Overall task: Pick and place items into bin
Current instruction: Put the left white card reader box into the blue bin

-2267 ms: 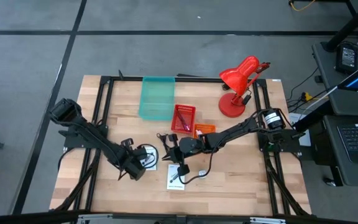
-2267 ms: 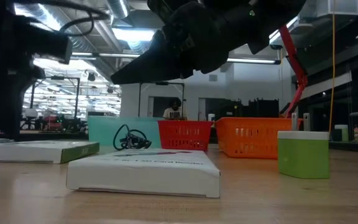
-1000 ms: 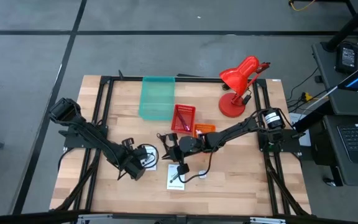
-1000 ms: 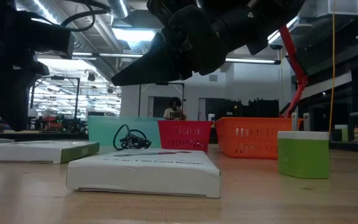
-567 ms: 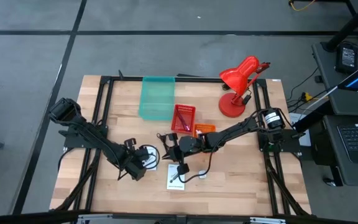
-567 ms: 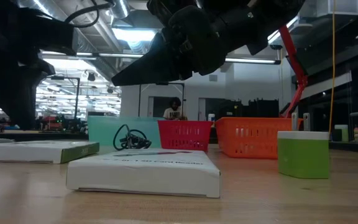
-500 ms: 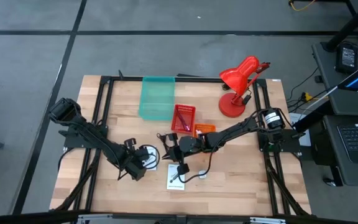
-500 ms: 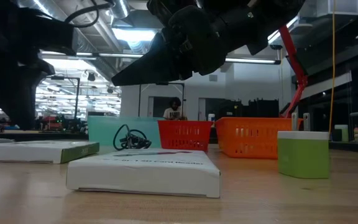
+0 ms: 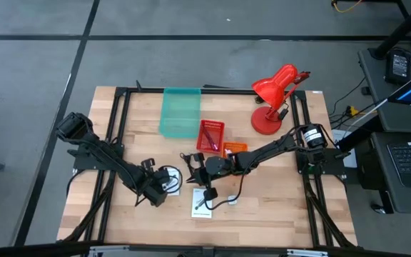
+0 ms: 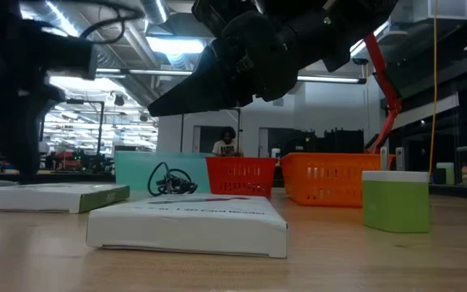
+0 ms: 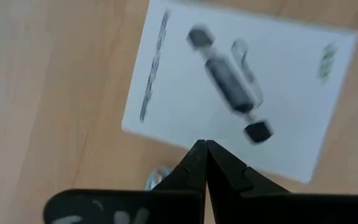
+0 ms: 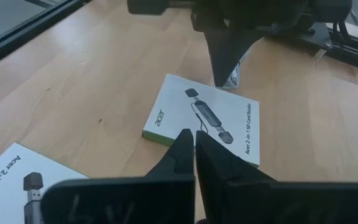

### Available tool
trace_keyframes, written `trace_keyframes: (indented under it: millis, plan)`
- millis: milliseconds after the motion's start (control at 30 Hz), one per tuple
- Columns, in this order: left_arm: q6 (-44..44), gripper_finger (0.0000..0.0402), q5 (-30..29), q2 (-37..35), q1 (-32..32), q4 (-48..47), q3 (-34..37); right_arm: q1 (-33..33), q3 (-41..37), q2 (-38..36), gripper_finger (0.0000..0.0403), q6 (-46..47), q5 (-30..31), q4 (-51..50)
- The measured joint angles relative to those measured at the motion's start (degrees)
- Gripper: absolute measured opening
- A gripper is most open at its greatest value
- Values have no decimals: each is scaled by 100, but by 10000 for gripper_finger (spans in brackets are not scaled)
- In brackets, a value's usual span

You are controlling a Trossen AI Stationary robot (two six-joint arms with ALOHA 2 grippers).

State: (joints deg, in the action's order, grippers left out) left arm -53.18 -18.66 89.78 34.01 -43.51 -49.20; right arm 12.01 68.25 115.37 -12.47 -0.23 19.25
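- Left pincer (image 11: 204, 144): fingers pressed together at the tips, nothing between them. It hangs just above the near edge of a white Acer box (image 11: 241, 87) lying flat on the wooden tabletop (image 9: 262, 214).
- In the high view the left pincer (image 9: 155, 191) sits at the tabletop's left-centre, over that box (image 9: 168, 180).
- Right pincer (image 12: 194, 140): fingers closed tip to tip, holding nothing. It is off the tabletop, pointing toward the same box (image 12: 204, 118); the left arm's closed fingers (image 12: 225, 59) show just beyond the box.
- In the high view the right pincer (image 9: 195, 168) is near the tabletop's centre, just beside the left one.
- Second white Acer box (image 9: 203, 202): flat on the tabletop, near the front, with a black cable (image 9: 227, 196) lying just beside it.
- Bins: teal bin (image 9: 180, 111) at the back, red basket (image 9: 211, 135) just in front of it, orange basket (image 9: 234, 149) beside the red one.
- Red desk lamp (image 9: 273, 96): upright at the back right.
- Low view: green block (image 10: 396, 200) stands on the tabletop at the right.
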Motion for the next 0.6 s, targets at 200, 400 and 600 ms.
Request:
trace_keyframes:
  millis: [200,400,600]
  plan:
    - [-64,2,36,4,5,31,93,0,0,0,0,0,0,0]
    - [-66,2,31,4,5,49,93,0,0,0,0,0,0,4]
    - [-20,2,16,4,5,210,93,0,0,0,0,24,0,4]
